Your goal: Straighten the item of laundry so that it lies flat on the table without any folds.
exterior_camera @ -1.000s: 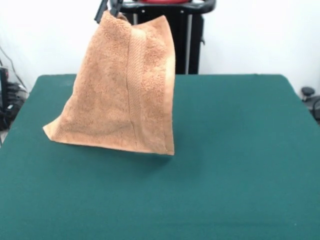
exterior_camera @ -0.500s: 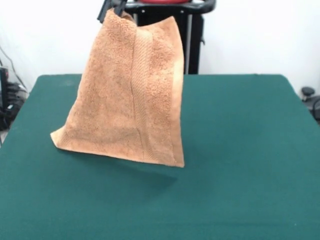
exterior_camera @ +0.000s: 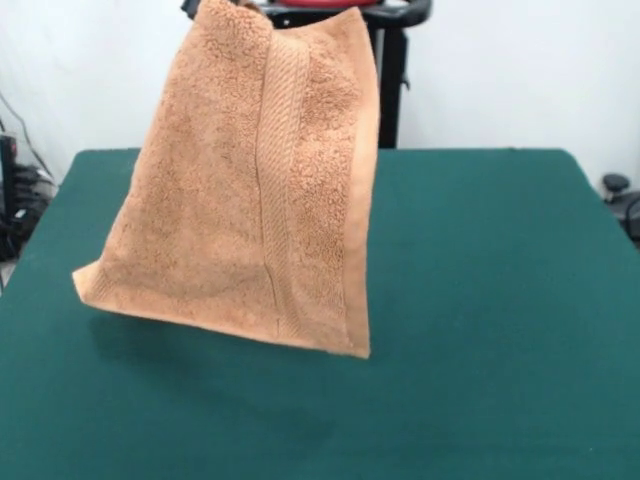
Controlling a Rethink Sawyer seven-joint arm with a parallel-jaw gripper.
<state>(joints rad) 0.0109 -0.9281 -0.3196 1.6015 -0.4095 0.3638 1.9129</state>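
The towel point(exterior_camera: 250, 190) hangs folded above the desk point(exterior_camera: 480, 300), top at 12 o'clock; gripper closed on it.

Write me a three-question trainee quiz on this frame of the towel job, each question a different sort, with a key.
1. True or false: the towel lies flat on the table.
2. Multiple choice: the ribbed band on the towel runs
A. level, side to side
B. roughly top to bottom
C. no band shows
3. Short answer: what on the green cloth under the towel hints that its lower edge hangs clear of the table?

Key
1. False. It hangs from its top, which reaches the picture's upper edge.
2. B.
3. A dark shadow below the lower edge, with bare green cloth between the two.
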